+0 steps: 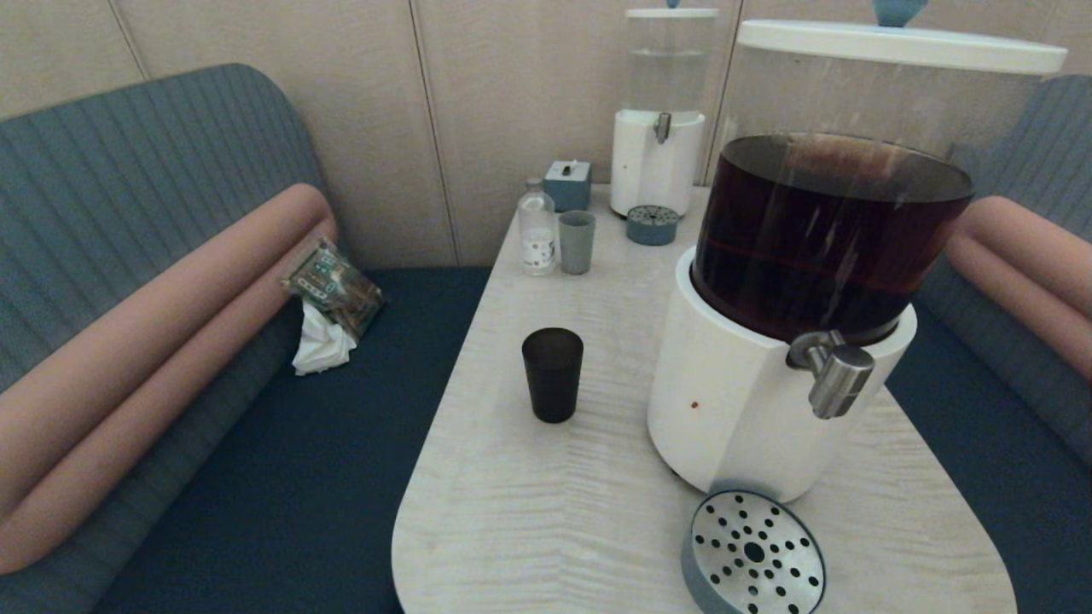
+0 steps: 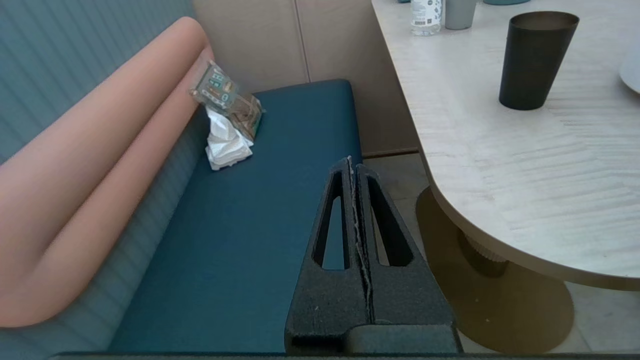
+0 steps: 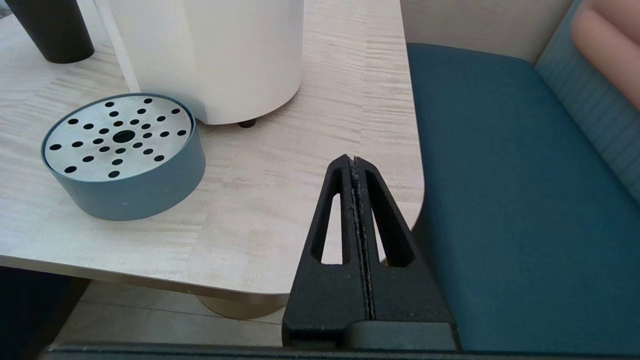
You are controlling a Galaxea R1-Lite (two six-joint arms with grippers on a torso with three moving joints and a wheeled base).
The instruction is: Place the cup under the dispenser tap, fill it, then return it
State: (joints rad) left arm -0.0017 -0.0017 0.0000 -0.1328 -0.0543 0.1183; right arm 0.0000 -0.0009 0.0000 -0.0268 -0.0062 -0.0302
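Observation:
The matte black cup (image 1: 553,374) stands upright on the pale table, left of the big dispenser; it also shows as cup (image 2: 537,59) and cup (image 3: 49,29). The steel tap (image 1: 837,373) juts from the white base (image 1: 734,401) below the dark brown liquid. A round perforated drip tray (image 1: 754,554) lies on the table under the tap. Neither arm shows in the head view. My left gripper (image 2: 352,162) is shut and empty, low over the bench left of the table. My right gripper (image 3: 352,161) is shut and empty, by the table's near right corner.
At the table's far end stand a slimmer clear-liquid dispenser (image 1: 661,119), its small drip tray (image 1: 653,225), a grey-green tumbler (image 1: 577,241), a small bottle (image 1: 537,228) and a blue box (image 1: 567,184). A packet and tissue (image 1: 328,307) lie on the left bench.

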